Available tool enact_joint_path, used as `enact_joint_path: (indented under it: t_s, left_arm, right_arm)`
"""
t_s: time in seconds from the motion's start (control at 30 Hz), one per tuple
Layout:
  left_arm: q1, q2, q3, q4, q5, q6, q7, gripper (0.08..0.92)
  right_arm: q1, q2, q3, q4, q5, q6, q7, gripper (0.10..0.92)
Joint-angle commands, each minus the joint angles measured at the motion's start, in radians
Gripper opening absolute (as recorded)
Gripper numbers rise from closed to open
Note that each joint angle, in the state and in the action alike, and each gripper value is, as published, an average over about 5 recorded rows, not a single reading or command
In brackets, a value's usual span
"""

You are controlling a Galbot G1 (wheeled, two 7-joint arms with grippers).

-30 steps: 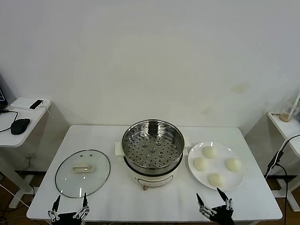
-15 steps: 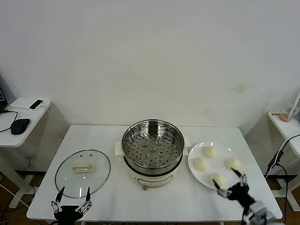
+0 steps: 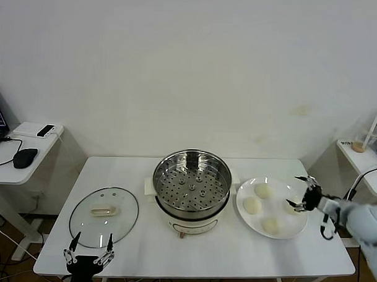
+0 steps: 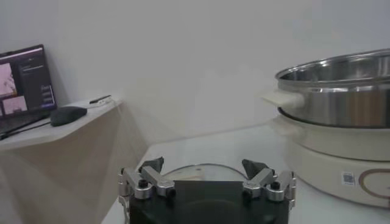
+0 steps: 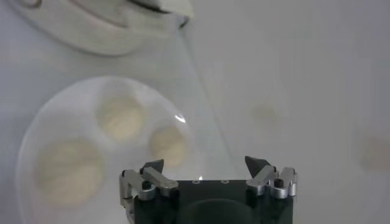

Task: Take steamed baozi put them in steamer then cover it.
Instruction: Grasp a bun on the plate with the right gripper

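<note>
Since a second ago the right arm has swung up from the near table edge to the far right side of the white plate (image 3: 300, 226), while the left arm has hardly stirred. On the white table (image 3: 141, 251) the steamer (image 3: 192, 189) stands in the middle, uncovered, its perforated tray bare, so by the look of it the task is only beginning: no bun has gone in, and the cover (image 3: 104, 216) lies flat on the table to the left of the steamer, well apart from it. All four steamed baozi (image 3: 263, 190) sit on the plate just to the right of the steamer, though the one farthest right is largely hidden behind the right gripper (image 3: 299, 194). That gripper hovers at this outer bun with its jaws spread wide and nothing between them; the right wrist view shows three buns on the plate below the open fingers (image 5: 152, 167), none of them touched. I judge a first grasp of the right-hand bun is next, then three more transfers and the covering. Parked low at the near left edge of the table, the left gripper (image 3: 89, 249) waits just in front of the cover, fingers open and empty.
</note>
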Motion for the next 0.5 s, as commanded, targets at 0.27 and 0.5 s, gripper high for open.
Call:
enact_joint_path:
  t_s: [0.27,0.5]
  left_arm:
    - [-0.002,-0.012,-0.021,-0.003,0.009,-0.003,0.006,0.823]
    - [-0.010,-0.014,-0.031,0.007,0.006,-0.005,0.009,0.823]
  right_arm:
    - [0.645,0.153,-0.653,-0.469,-0.028,0.040,-0.313,0.823]
    - [0.651,0.321,-0.630,-0.645,-0.090,0.061,-0.262,0.823]
